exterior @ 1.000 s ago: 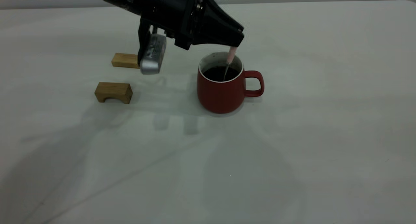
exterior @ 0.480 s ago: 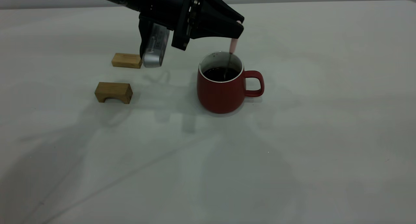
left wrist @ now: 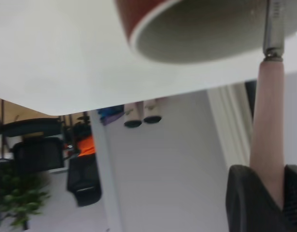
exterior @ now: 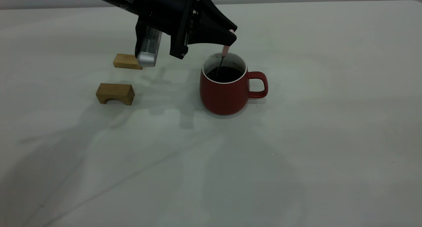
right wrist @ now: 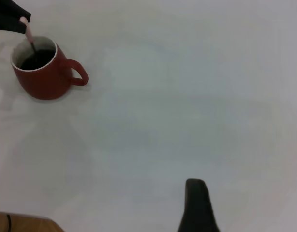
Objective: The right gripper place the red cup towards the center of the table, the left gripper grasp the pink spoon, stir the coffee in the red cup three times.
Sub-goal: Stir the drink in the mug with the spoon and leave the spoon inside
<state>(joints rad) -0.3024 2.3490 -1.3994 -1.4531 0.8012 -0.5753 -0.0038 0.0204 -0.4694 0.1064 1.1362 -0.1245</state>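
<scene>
We find the left pincer (exterior: pixel 231 36) poised just above the mouth of the red cup (exterior: pixel 224 92), its tips closed tight on the top of the pink spoon (exterior: pixel 225 50). The spoon hangs nearly upright, its grey neck running down into the coffee (exterior: pixel 227 74); the bowl is under the dark liquid and we cannot see it. Against the frame half a second back, the pincer has shifted towards the left side of the exterior view and dropped slightly, so the spoon now enters the coffee a little left of the cup's centre rather than near the middle. The cup itself has not moved: it stands upright near the centre of the desk (exterior: pixel 329 121), handle pointing to the right. Two wooden blocks, one flat (exterior: pixel 125 61) and one arched (exterior: pixel 115 93), lie well to the left of the cup, unchanged. In the left wrist view the pink handle (left wrist: pixel 267 121) is pinched between the black tips. The right pincer (right wrist: pixel 199 203) sits well apart from the cup; only one black finger shows, but the pincer is wide open.
</scene>
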